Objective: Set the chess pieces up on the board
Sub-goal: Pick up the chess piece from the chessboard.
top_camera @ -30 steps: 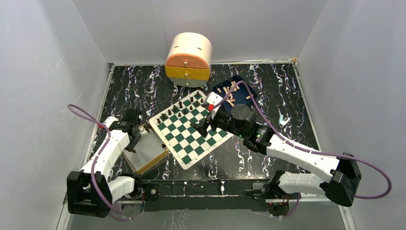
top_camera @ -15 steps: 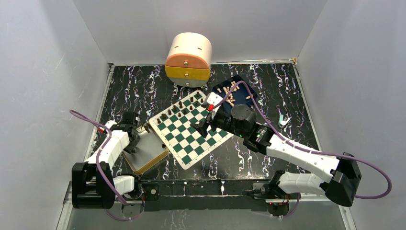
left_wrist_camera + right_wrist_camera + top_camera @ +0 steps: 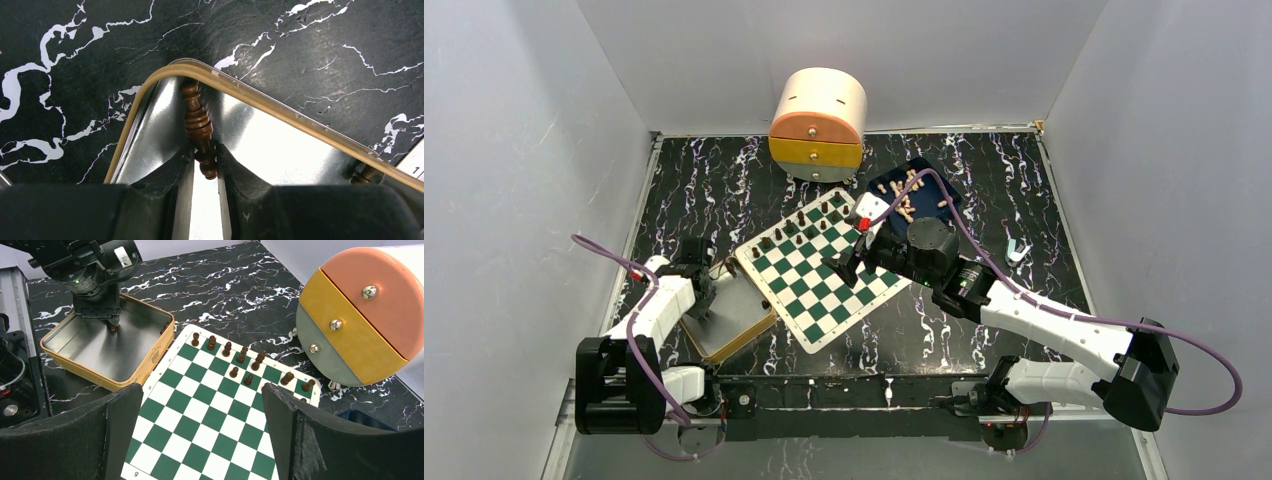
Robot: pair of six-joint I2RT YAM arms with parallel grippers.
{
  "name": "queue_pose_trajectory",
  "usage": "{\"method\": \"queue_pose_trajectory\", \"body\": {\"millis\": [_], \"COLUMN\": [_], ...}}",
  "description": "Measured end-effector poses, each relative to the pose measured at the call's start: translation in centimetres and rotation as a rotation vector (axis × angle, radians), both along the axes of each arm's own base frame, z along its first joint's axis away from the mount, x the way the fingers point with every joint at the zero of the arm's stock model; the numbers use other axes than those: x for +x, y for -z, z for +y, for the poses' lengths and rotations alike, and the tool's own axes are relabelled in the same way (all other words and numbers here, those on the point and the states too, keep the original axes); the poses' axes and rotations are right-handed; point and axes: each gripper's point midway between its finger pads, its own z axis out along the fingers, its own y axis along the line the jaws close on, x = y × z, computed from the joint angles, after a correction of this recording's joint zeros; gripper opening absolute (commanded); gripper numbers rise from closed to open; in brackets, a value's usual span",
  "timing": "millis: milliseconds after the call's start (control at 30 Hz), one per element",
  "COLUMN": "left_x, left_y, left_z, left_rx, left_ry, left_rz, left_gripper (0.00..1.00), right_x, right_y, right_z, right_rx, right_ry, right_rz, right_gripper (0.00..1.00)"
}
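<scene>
One chess piece [image 3: 197, 120] lies in left end effector [image 3: 205, 152].

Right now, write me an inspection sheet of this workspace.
Surface: black marbled tabletop.
Job's things: board with dark pieces on its far rows; held piece and two loose pieces in the tin tray; pale pieces in the blue tray.
Clutter: round drawer unit at the back; small white object at right.
Grippers: left gripper shut on held piece; right gripper open above the board.
Cables: purple cables loop off both arms.
Surroundings: pale walls on three sides.
</scene>
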Motion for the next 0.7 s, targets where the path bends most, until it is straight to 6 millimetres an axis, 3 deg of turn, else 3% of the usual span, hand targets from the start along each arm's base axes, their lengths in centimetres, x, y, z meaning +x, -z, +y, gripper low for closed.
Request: {"method": "queue_pose_trajectory", "body": {"millis": [267,433,700], "left_x": [-0.9,-0.4,2.4], "left_y": [-0.7,-3.4,-8.2], "left_z": [-0.1,-0.4,-2.5], "left_rx": [-0.005,-0.018,-0.095], "left_ry": [0.012,0.041,0.237], "left_rz": [0.024,-0.027,-0.121], "left_gripper": [0.12,0.03,0.06], "right_x": [0.1,0.0,-0.1], "right_y": [0.0,0.0,0.8], "right_z": [0.0,0.0,0.4], "right_rx": [0.005,0.025,0.039], "right_ry": [0.010,0.020,0.021], "right_rz": [0.010,0.049,0.121], "right_gripper": [0.99,0.99,0.99]}}
